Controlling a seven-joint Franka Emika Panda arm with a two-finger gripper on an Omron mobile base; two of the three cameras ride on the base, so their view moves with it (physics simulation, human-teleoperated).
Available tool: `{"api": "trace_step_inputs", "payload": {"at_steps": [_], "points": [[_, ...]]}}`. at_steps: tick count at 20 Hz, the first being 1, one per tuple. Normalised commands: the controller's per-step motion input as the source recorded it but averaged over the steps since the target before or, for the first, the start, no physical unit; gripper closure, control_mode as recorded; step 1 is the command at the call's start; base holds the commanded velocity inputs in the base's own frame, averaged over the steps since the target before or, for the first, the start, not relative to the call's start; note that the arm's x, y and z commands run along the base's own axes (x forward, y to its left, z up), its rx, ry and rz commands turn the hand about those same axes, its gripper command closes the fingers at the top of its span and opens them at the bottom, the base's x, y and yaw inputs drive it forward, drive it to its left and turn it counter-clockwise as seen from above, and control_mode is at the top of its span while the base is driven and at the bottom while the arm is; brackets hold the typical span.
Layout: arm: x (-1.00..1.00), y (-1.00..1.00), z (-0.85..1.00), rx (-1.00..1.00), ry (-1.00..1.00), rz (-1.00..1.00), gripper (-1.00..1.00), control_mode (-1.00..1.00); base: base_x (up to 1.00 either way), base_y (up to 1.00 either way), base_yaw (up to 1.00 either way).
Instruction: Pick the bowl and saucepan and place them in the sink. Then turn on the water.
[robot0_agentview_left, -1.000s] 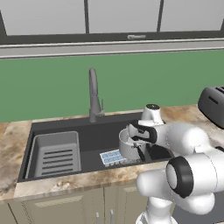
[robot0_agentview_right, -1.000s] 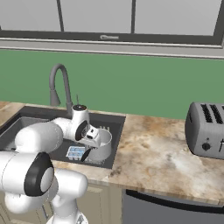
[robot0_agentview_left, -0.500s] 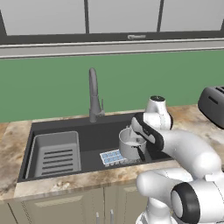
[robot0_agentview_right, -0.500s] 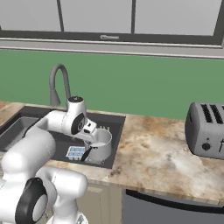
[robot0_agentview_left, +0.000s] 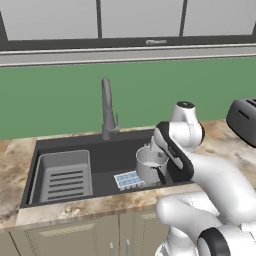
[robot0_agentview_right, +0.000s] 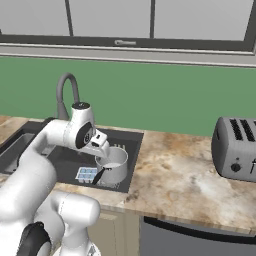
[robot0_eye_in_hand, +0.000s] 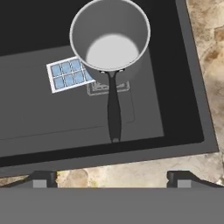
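Sink (robot0_agentview_left: 100, 150): the dark rectangular basin is sitting directly below and ahead of the gripper (robot0_eye_in_hand: 111, 178), sunk into the counter; in the hand view its near wall is lying just ahead of the fingertips (robot0_eye_in_hand: 43, 179).
Counter (robot0_agentview_right: 180, 175): mottled brown stone is running around the basin; a strip of it is lying right under the gripper.
Ribbed tray (robot0_agentview_left: 62, 175): the lighter grey insert is resting in the end of the basin far from the gripper, on the arm's left.
Faucet (robot0_agentview_left: 106, 107): the tall grey spout is standing at the back rim, beyond the gripper; no stream is showing under it.
Toaster (robot0_agentview_right: 235, 147): it is standing on the counter well off to the right of the gripper.
Saucepan (robot0_eye_in_hand: 109, 37): the silver-grey pot is standing upright on the basin floor just ahead of and below the gripper, its dark handle (robot0_eye_in_hand: 114, 109) pointing back toward the fingertips and lying apart from them. It is showing nothing but its pale inner floor.
Blue-white grid piece (robot0_eye_in_hand: 68, 74): it is lying flat on the basin floor, touching the pot's base, ahead of the gripper.
Gripper: the fingers are standing wide apart, released, holding nothing, hanging above the near edge of the basin.
Bowl: I cannot make it out.
Room: a green wall is rising behind the faucet, with a dark-framed window above.
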Motion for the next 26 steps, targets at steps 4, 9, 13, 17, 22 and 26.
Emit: {"api": "trace_step_inputs", "payload": {"at_steps": [4,9,13,17,22,26], "points": [[-0.18,0.06,0.34,0.0,0.0,0.0,-1.0,-1.0,0.0,0.0,0.0],[-0.31,0.01,0.23,0.0,0.0,0.0,-1.0,-1.0,0.0,0.0,0.0],[-0.35,0.0,0.13,0.0,0.0,0.0,-1.0,-1.0,0.0,0.0,0.0],[-0.42,0.1,0.04,-0.01,0.0,0.0,-1.0,-1.0,0.0,0.0,0.0],[-0.37,0.0,0.03,0.0,0.0,0.01,-1.0,-1.0,0.0,0.0,0.0],[-0.29,0.0,0.12,0.0,0.0,0.03,-1.0,-1.0,0.0,0.0,0.0]]}}
